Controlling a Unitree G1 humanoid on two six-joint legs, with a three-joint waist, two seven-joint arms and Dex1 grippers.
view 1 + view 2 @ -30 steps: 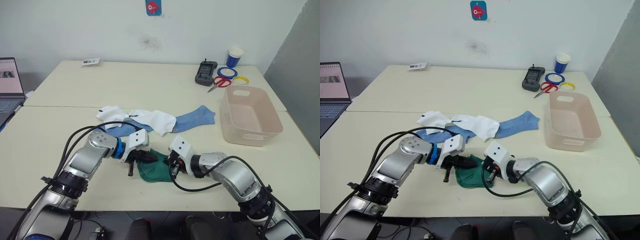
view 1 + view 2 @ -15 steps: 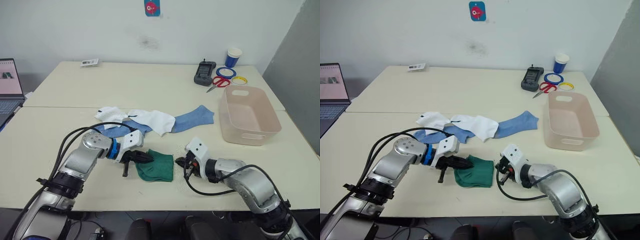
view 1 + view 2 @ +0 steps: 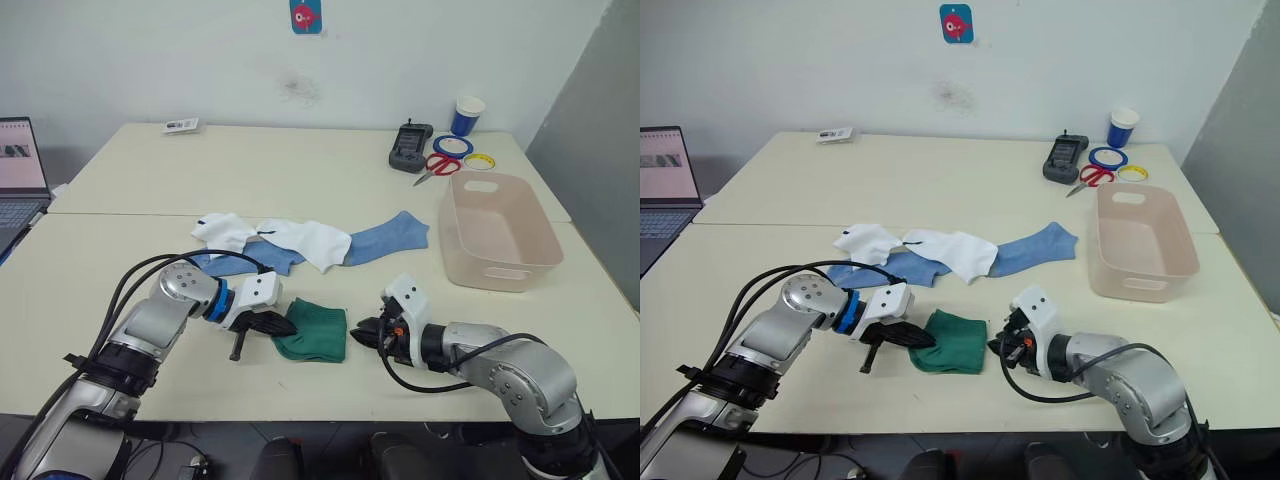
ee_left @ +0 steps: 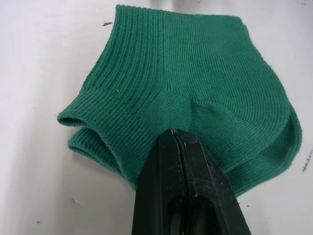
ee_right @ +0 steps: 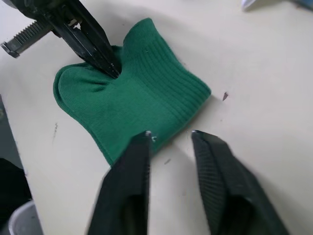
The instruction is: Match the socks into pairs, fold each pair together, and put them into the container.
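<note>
The green socks point(image 3: 313, 331) lay folded together as one bundle near the front edge of the table point(image 3: 300, 180), between the two grippers. In the head views the left gripper point(image 3: 283, 327) had its fingers pinched together on the bundle's left edge, while the right gripper point(image 3: 368, 334) sat just beside the bundle's right edge, not touching it. Behind the bundle, the white socks point(image 3: 300, 238) and the blue socks point(image 3: 385, 236) lay spread in an overlapping row across the middle of the table. The pink bin point(image 3: 499, 232) stood well apart to the right, with nothing visible inside it. Beyond it, near the far edge, were scissors point(image 3: 435, 166), rolls of tape point(image 3: 466, 151), a black device point(image 3: 409, 145) and a paper cup point(image 3: 467, 113). A laptop point(image 3: 20, 170) showed at the far left.

In the left wrist view the two black fingers point(image 4: 182, 196) were pressed tight together, pressing on top of the ribbed green cloth point(image 4: 186, 83).

In the right wrist view the right gripper's fingers point(image 5: 134, 176) stood apart over bare table just short of the green bundle point(image 5: 132, 95), and the left gripper's tip point(image 5: 105, 61) pressed on its far side.
</note>
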